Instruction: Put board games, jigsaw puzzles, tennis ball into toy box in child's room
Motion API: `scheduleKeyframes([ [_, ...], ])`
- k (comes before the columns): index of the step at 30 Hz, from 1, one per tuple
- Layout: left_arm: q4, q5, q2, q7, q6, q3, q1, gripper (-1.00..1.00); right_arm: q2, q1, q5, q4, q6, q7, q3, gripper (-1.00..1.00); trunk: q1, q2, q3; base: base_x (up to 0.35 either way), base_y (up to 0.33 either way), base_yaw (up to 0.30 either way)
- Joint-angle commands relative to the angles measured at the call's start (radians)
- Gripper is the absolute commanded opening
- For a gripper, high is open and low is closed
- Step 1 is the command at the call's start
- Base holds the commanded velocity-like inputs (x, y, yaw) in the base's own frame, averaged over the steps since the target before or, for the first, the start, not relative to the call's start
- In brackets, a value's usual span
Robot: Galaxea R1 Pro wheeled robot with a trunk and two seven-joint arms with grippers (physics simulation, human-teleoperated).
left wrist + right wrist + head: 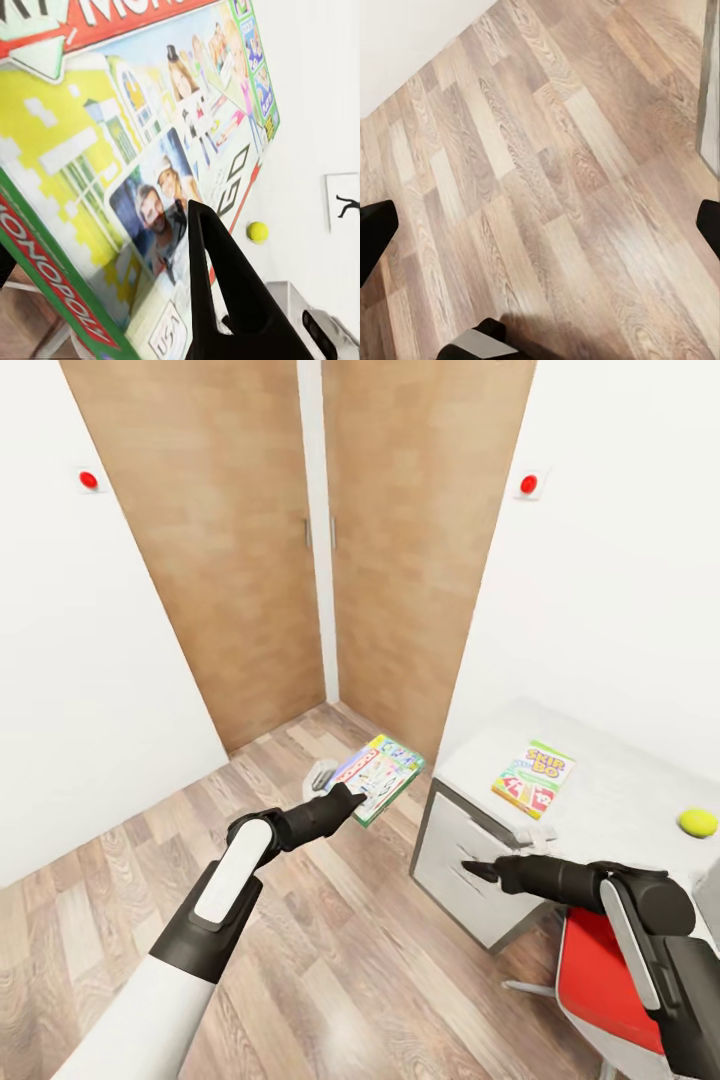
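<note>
The floor (330, 950) is wood plank with a soft sheen and strong grain; the doors (250, 540) are a matt, paler wood. The Monopoly box (135, 165) looks like glossy printed card — so does the Skip-Bo box (533, 778). The table (620, 800) top is pale, matt and faintly mottled. The tennis ball (697, 821) seems fuzzy, though it is too small to be sure. The chair (600, 985) seat is smooth red — plastic, perhaps.

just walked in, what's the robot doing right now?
The left gripper is shut on a flat green-edged Monopoly board game box, held in the air over the wood floor, short of the pale grey-white desk. On the desk lie a yellow-and-red Skip-Bo box and a yellow-green tennis ball. The right gripper hangs open and empty beside the desk.
</note>
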Motion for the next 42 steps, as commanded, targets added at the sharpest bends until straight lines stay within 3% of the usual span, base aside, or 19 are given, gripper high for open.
scheduleKeyframes([
  [1,-0.002,0.013,0.000,0.010,0.000,0.000,-0.001,-1.00,-0.009,-0.002,-0.008,0.000,0.008,0.027,-0.014,1.00,0.001,-0.002,-0.001,0.004,0.000,-0.255],
  [6,-0.002,0.013,0.000,0.010,0.000,0.001,0.000,-1.00,-0.053,-0.006,-0.008,0.000,0.008,0.189,-0.092,1.00,0.001,-0.002,0.003,0.002,0.000,-0.250],
  [15,-0.002,0.013,0.000,0.009,0.000,0.001,0.000,-1.00,-0.095,-0.009,-0.008,-0.001,0.008,0.303,-0.164,1.00,0.001,-0.002,0.010,0.001,0.000,-0.237],
  [26,-0.002,0.013,0.000,0.009,0.000,0.001,0.000,-1.00,-0.112,-0.008,-0.009,-0.001,0.008,0.361,-0.199,1.00,0.001,-0.002,0.019,0.000,0.000,-0.231],
  [34,-0.002,0.013,0.000,0.010,0.000,0.001,0.000,-1.00,-0.115,-0.003,-0.008,-0.001,0.008,0.467,-0.248,1.00,0.001,-0.002,0.025,0.000,0.000,-0.244],
  [42,-0.001,0.013,0.000,0.012,0.000,-0.003,0.000,-1.00,-0.115,-0.002,-0.008,-0.001,0.008,0.501,-0.261,1.00,0.001,-0.002,0.030,0.000,0.000,-0.257],
])
